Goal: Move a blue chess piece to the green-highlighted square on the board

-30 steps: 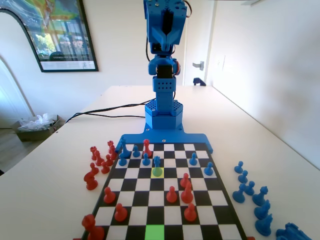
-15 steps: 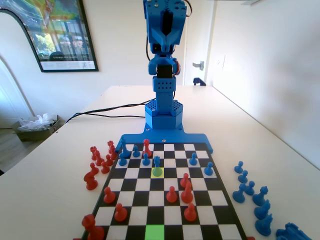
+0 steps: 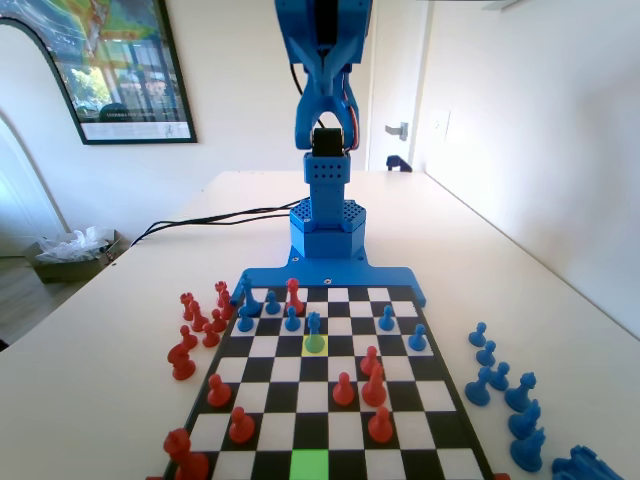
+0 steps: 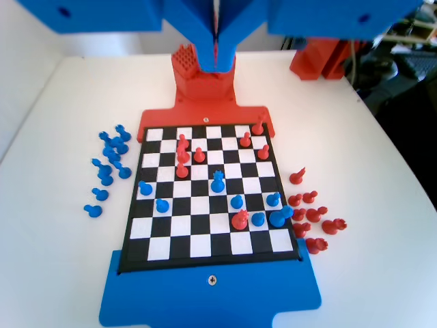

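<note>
The blue chess piece (image 3: 314, 325) with the jagged crown stands upright on the yellow-lit square (image 3: 314, 344), in the third row from the arm in the fixed view. In the wrist view the same piece (image 4: 218, 181) stands near the middle of the board (image 4: 205, 240). The green-highlighted square (image 3: 310, 465) glows in the board's nearest row in the fixed view, with nothing on it. My gripper (image 3: 322, 100) hangs high above the arm's base, well clear of the board (image 3: 268, 347). In the wrist view my gripper (image 4: 217, 58) has its jaws pressed together, holding nothing.
Red pieces (image 3: 373, 386) stand on the near half of the board and blue pawns (image 3: 386, 318) by the arm. Taken red pieces (image 3: 190, 330) lie left of the board in the fixed view. Taken blue pieces (image 3: 500, 385) lie to its right.
The arm's upper part has swung, so the gripper now points down and forward in the fixed view. No piece has moved.
</note>
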`<move>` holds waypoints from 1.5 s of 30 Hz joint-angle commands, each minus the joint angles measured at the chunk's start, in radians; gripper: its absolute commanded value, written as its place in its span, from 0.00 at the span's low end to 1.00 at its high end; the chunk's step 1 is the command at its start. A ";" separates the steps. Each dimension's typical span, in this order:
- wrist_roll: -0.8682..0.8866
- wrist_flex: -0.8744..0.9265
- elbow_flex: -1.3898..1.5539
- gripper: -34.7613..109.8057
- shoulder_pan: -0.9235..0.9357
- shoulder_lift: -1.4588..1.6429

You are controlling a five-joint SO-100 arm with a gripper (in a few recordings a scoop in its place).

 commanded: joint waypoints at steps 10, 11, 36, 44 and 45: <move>-0.066 -0.241 0.135 0.27 0.026 -0.121; -0.069 -0.250 0.150 0.27 0.026 -0.127; -0.058 -0.545 0.376 0.30 -0.009 -0.382; -0.069 -0.661 0.439 0.31 -0.015 -0.434; -0.069 -0.670 0.440 0.31 -0.015 -0.445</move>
